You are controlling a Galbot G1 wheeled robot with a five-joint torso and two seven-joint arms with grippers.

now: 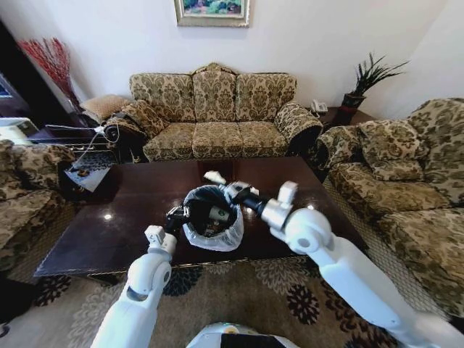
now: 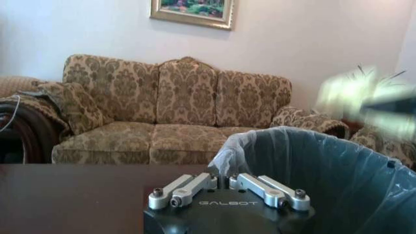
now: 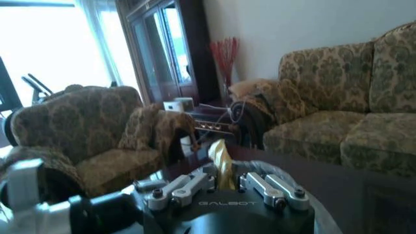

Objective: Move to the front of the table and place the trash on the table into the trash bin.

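Note:
The trash bin point(image 1: 214, 233), dark with a whitish bag folded over its rim, sits at the front edge of the dark glossy table point(image 1: 130, 217). My left gripper point(image 1: 176, 217) is at the bin's left rim. In the left wrist view its fingers point(image 2: 185, 189) are shut on the bag's rim point(image 2: 224, 158). My right gripper point(image 1: 228, 190) hovers over the bin's far rim. It is shut on a yellowish shiny wrapper point(image 3: 220, 163), a piece of the trash, that sticks up between the fingers. Something white point(image 1: 220, 214) lies inside the bin.
A magazine point(image 1: 87, 176) lies on the table's left end. Patterned sofas stand behind the table point(image 1: 214, 116) and to the right point(image 1: 406, 181), and an armchair point(image 1: 22, 196) stands to the left. A potted plant point(image 1: 362, 83) stands on a corner table. Patterned carpet point(image 1: 239, 290) lies in front.

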